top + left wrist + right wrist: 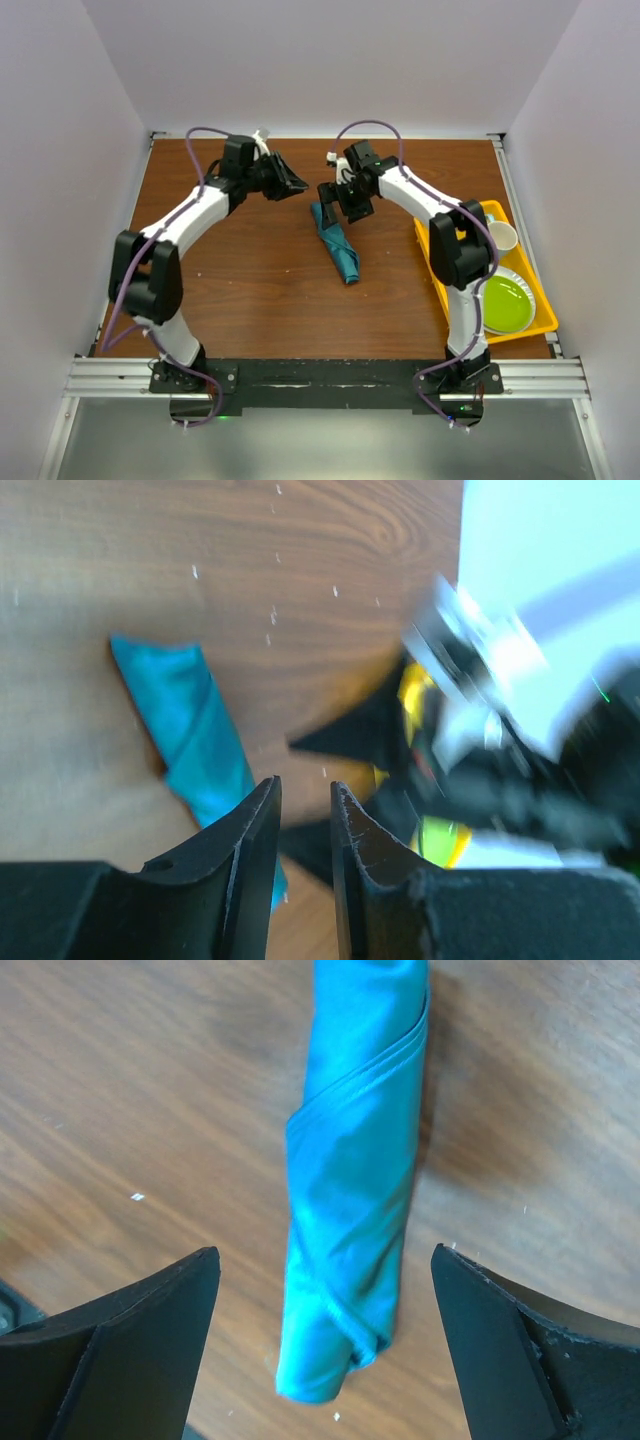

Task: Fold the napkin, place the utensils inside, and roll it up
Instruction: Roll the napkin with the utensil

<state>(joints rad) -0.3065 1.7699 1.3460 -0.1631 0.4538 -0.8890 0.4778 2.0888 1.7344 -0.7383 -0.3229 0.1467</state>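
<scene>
**Wooden table [250,290], napkin [340,245] rolled, both pincers free of it**

Brown wood-grain board filled the space between plain white walls. Near its middle lay the teal napkin, wound into a slim roll with diagonal wraps showing along its length. Its far end sat a little to the left of its near end. The right pincer [325,1260] hung just above the roll's far end with its jaws spread wide. One jaw stood on each side of the cloth, neither touched it, and it gripped nothing. The left pincer [305,795] hovered to the left of the roll and apart from it, its jaws parted by only a narrow gap and empty. No spoon showed anywhere, and whether it sat inside the roll could not be told. At the right edge a yellow tray [428,255] held a green plate [505,302] and a white cup [500,238].

Judging by the tidy roll, the rolling step looked done or all but done, and the task seemed close to its end. The next move probably called for lowering the right pincer and closing it on the roll's far end without snagging the outer flap, since thin cloth like this could spring open at a nudge.
</scene>
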